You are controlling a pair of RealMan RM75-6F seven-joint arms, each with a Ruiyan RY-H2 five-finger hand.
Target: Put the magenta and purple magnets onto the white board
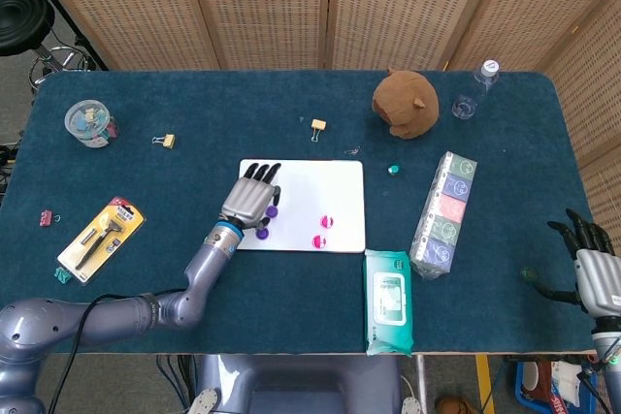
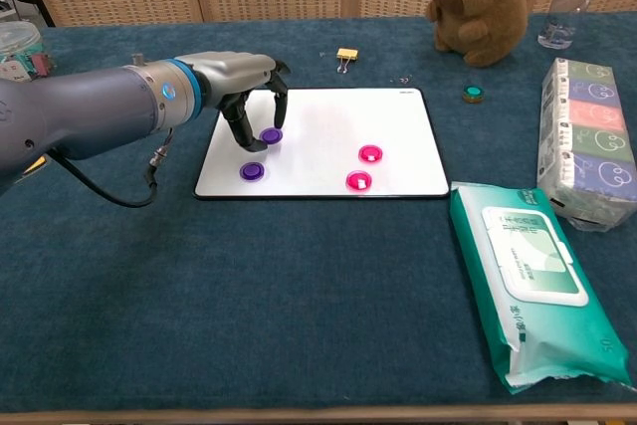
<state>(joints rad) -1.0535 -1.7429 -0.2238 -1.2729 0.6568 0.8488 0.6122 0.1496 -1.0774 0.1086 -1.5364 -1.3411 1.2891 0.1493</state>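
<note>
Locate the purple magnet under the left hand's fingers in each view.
Head view: the purple magnet peeks out beside the left hand, on the left part of the white board.
Chest view: same magnet, upper left of the board, at the fingers.
Shared landmark: the two magenta magnets to its right.
</note>
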